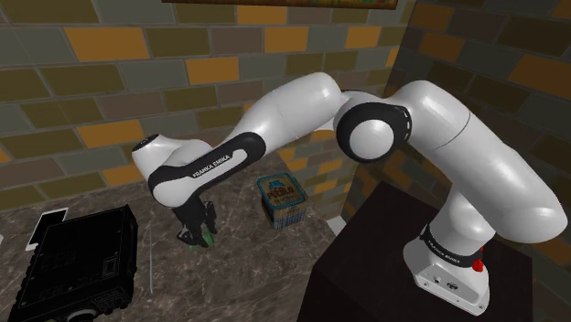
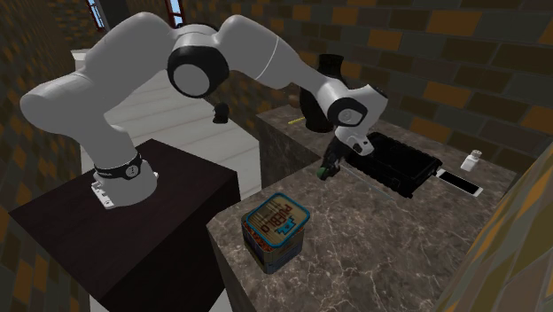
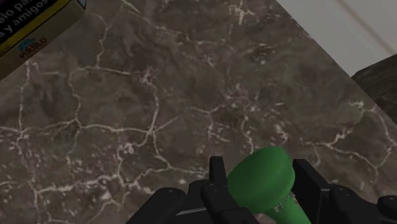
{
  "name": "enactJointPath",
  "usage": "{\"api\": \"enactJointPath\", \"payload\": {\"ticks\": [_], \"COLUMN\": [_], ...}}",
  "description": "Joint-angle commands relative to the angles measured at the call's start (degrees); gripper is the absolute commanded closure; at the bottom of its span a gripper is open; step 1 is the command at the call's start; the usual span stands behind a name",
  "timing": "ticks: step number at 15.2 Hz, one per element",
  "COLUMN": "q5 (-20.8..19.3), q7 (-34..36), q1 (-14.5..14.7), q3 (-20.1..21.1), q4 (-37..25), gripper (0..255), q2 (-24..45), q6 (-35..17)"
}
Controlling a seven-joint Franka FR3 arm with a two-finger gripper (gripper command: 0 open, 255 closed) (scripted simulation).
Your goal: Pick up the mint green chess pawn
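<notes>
Dark stand (image 1: 366, 265) up front, then the marbled surface (image 1: 238, 274). Low over it, the fingers (image 3: 218, 175) look clamped on the mint green pawn (image 3: 261, 178). It sits right between them, tilted, round end toward the wrist camera, so I'd guess lifting straight up is what's left.

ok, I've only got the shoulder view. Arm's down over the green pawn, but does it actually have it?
Observer: Yes. In the wrist view the pincer clasps the green pawn, with both fingers touching it.
Operator: Upright in the grip?
Observer: No, it sits tilted between them, wide rounded end pointing outward.
Operator: Anything at the far end I'm missing?
Observer: In the second exterior view a small white bottle stands beside the white phone, past the black case.
</notes>
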State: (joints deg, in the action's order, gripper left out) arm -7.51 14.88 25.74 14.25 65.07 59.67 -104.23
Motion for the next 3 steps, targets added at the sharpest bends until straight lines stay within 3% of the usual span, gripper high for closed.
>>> {"api": "enactJointPath", "payload": {"ticks": [1, 3], "q5": [0.10, 0.11], "q7": [0.04, 0.04], "q1": [-0.06, -0.06], "q3": [0.11, 0.12], "q4": [0.07, 0.06], "gripper": [255, 255], "q2": [-0.86, -0.93], "q6": [0.80, 0.87]}}
